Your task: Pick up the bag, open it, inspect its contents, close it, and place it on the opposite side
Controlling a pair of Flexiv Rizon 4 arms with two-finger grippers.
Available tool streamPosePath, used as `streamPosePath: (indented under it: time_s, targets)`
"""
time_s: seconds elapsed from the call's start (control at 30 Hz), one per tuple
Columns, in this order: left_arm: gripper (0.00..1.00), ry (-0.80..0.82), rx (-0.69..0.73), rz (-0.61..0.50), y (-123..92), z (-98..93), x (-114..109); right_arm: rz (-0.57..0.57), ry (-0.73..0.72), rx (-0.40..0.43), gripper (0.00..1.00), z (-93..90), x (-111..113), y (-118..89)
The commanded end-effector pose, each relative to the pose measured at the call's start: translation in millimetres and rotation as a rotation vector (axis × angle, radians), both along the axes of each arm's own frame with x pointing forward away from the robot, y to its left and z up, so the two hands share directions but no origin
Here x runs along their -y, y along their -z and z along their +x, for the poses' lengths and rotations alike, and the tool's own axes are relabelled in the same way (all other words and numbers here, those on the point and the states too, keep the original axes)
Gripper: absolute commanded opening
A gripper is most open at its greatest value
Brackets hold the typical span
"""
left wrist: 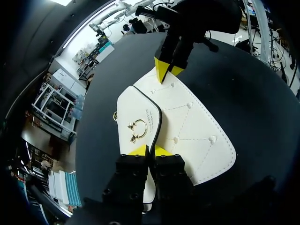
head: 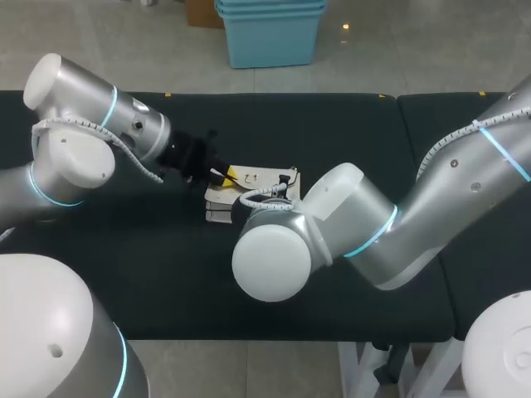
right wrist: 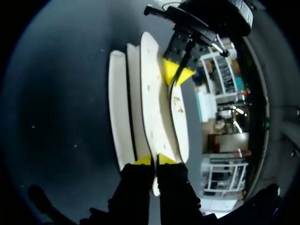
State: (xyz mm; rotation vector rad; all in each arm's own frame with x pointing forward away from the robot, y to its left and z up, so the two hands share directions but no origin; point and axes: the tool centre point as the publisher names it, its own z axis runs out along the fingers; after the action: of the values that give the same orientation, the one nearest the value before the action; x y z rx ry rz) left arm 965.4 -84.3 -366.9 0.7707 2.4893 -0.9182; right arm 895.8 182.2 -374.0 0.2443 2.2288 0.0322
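The bag (head: 259, 177) sits about mid-table (head: 348, 124), and both arms are on it from opposite ends. The left gripper (left wrist: 151, 150) meets the bag's left end with its tips almost together, pinched on the dark-trimmed edge of the flap (left wrist: 136, 112), just beside the gold clasp (left wrist: 138, 131). The right gripper (right wrist: 153, 160) is hidden under its own wrist from above. Its wrist camera shows its tips likewise nearly closed, clamped on the edge of one white panel at the bag's right end. From there the bag is seen edge-on as several thin white panels running straight ahead to the other arm's yellow tips. The bag's long axis therefore lies along the line between the two grippers, each gripper facing the other across it. The left one appears to hold the flap and the right one a panel next to it, probably the body. The opening step likely depends on these two layers being drawn apart across that axis, not pulled along it. Neither arm is nearer, as both already have hold. Whether the bag rests fully on the table or is slightly raised cannot be told.
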Motion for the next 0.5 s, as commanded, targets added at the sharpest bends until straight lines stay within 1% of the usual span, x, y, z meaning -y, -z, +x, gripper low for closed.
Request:
streamPosePath:
  time_s: [0.03, 0.2, 0.5]
  targets:
    - [0.00, 0.052, 0.007, -0.012, 5, -3.7, 2, -0.001, 0.003, 0.005, 0.00, -0.8, 1, 2]
    - [0.00, 0.115, 0.027, 0.023, 5, -11.5, 13, -0.001, 0.003, 0.005, 0.00, -0.8, 1, 2]
    - [0.00, 0.141, 0.022, 0.009, 1, -15.3, 25, -0.001, 0.003, 0.005, 0.00, -0.8, 1, 2]
